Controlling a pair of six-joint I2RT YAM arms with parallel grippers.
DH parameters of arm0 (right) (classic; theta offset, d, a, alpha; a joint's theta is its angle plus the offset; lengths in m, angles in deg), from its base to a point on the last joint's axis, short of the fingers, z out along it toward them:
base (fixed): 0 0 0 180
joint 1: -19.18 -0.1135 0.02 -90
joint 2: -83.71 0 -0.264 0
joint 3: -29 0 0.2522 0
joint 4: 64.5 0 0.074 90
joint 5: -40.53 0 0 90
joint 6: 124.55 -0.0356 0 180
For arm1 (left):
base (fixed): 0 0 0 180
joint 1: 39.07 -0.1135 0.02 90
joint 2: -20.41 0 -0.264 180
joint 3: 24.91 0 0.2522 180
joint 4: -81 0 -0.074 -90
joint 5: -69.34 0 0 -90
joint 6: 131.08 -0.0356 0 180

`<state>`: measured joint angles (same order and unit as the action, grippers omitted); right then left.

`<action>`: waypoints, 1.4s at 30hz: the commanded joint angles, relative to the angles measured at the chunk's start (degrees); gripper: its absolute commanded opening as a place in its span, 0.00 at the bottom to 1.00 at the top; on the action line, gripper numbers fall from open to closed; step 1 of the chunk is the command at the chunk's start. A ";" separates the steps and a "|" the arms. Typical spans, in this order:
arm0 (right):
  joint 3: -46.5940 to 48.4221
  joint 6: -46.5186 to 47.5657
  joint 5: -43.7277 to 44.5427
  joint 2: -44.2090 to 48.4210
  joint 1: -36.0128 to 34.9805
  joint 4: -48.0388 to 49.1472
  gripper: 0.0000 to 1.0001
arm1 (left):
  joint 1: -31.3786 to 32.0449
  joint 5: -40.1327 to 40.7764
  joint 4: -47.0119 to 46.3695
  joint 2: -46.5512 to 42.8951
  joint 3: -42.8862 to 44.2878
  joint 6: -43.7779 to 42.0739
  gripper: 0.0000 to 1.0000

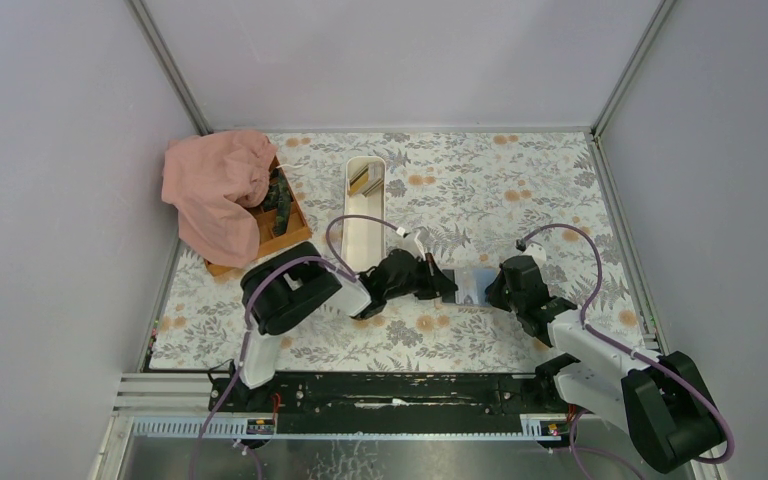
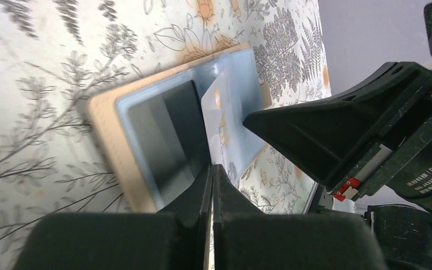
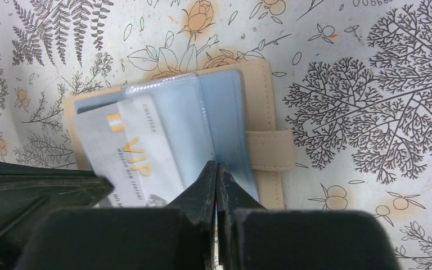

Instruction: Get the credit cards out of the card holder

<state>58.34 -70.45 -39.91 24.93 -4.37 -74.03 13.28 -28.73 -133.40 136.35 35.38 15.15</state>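
Note:
The card holder lies open on the flowered table between my two grippers, light blue sleeves inside a tan cover. A pale credit card marked VIP sticks partway out of a sleeve, slanting toward the left gripper. My left gripper is shut on the near edge of that card. My right gripper is shut on the edge of a blue sleeve of the holder. A dark patch shows inside a pocket; I cannot tell whether it is a card.
A long white oval tray stands behind the left gripper with something in its far end. A brown wooden box half under a pink cloth sits at the back left. Grey walls close in the table.

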 commanded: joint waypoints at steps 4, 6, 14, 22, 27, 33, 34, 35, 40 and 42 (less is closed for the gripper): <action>0.33 0.04 0.79 -0.77 0.48 -0.71 0.00 | -4.96 -5.04 -5.84 -5.02 -5.81 0.43 0.00; 0.31 0.01 0.79 -0.80 0.46 -0.67 0.00 | -5.32 -5.42 -5.80 -6.65 -6.90 0.21 0.00; -0.19 0.31 0.38 0.54 0.47 0.05 0.00 | -4.83 -5.46 1.42 -16.65 -6.53 -7.02 0.00; -6.21 3.30 -5.46 15.42 0.45 7.00 0.00 | -4.85 -13.69 -5.47 -21.70 -6.39 -8.38 0.00; -10.78 4.65 -13.06 38.09 0.54 12.54 0.05 | -6.18 -17.15 -18.07 -20.72 -10.21 -5.43 0.00; -6.13 7.51 -19.80 42.93 0.48 7.55 0.41 | -9.40 -23.85 -34.44 -18.21 -12.80 1.03 0.00; -5.72 7.40 -21.48 42.18 0.45 8.10 0.44 | -9.56 -24.25 -35.73 -17.68 -12.63 1.88 0.00; -5.67 7.00 -23.13 41.45 0.51 9.24 0.47 | -9.62 -24.58 -36.65 -17.16 -12.54 2.78 0.00; -6.16 4.61 -28.17 37.73 0.44 15.16 0.44 | -9.59 -24.69 -40.77 -15.09 -12.73 5.80 0.00; -6.17 4.25 -29.42 36.88 0.51 16.35 0.42 | -9.64 -24.40 -40.97 -14.82 -12.85 6.00 0.00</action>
<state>50.34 -65.29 -63.69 62.98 -4.07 -64.26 3.67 -51.70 -165.79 120.67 22.90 18.64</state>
